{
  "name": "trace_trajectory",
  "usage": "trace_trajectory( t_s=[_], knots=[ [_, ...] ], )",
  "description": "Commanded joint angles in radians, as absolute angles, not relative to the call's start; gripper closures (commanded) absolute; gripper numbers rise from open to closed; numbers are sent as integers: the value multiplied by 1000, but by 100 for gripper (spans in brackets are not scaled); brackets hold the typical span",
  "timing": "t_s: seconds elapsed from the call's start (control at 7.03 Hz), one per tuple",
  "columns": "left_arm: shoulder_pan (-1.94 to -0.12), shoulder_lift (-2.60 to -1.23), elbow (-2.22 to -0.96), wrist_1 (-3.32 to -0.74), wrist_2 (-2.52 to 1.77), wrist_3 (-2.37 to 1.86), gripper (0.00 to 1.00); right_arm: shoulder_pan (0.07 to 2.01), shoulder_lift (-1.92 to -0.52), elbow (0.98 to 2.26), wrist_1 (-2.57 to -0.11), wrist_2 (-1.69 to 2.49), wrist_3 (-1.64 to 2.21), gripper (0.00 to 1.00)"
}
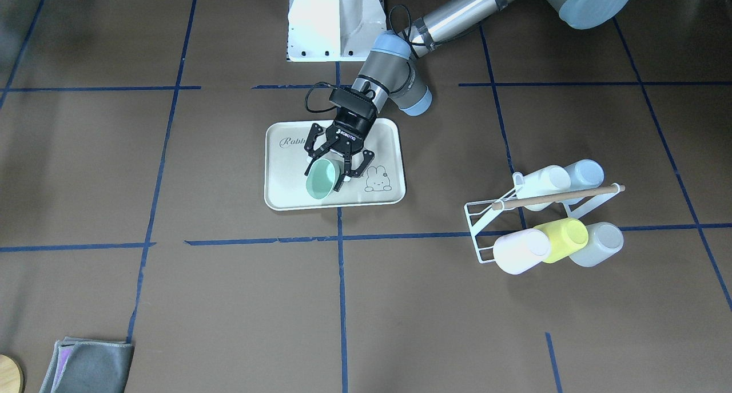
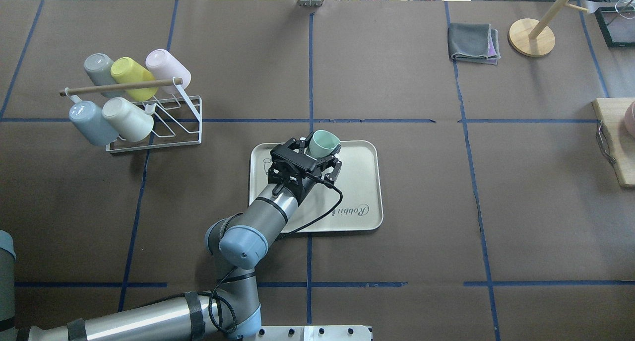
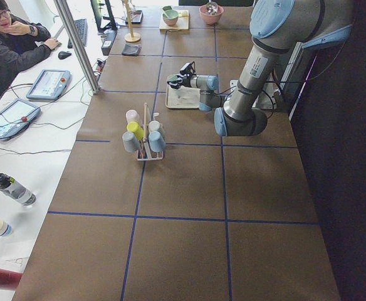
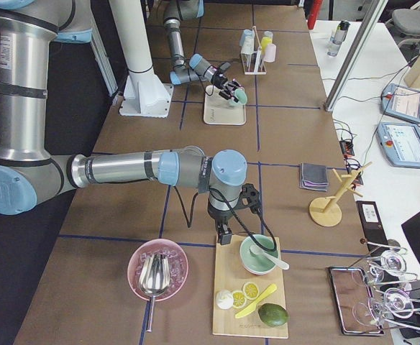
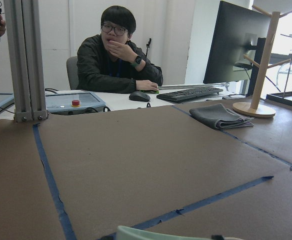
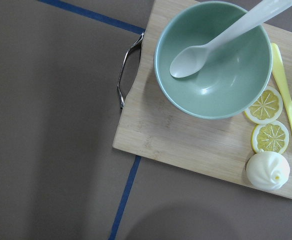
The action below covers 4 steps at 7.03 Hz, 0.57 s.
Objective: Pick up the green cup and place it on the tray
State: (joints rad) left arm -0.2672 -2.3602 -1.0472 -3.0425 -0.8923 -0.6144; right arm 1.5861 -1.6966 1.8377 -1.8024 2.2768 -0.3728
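Observation:
The green cup (image 1: 320, 179) is tilted, its teal inside turned away from the robot, and sits between the fingers of my left gripper (image 1: 330, 173). The gripper is part open around it over the middle of the cream tray (image 1: 286, 178), beside the rabbit drawing. In the overhead view the cup (image 2: 325, 141) sticks out past the gripper (image 2: 321, 153) at the tray's (image 2: 357, 182) far edge. Its rim (image 5: 151, 233) shows at the bottom of the left wrist view. My right gripper (image 4: 224, 233) hangs over a wooden board; it is open.
A white wire rack (image 1: 492, 221) with a yellow cup (image 1: 565, 239) and several pale cups stands on the robot's left. A grey cloth (image 2: 474, 43) and a wooden stand (image 2: 532, 31) lie far right. A bamboo board (image 6: 186, 140) carries a green bowl (image 6: 213, 60) with a spoon and lemon slices.

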Motion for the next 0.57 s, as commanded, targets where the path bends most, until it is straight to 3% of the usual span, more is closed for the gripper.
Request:
trace_trajectory(
  t_s=[0.0,0.43],
  knots=[
    [-284,-2350,-1051,-3040,-940,-579,19,1586,-1697,1839,-1802,2276,-373,0],
    [-296,-2257,-1142,-3059,-1006,-499,4,1586,-1697,1839,-1802,2276,-373,0]
  ],
)
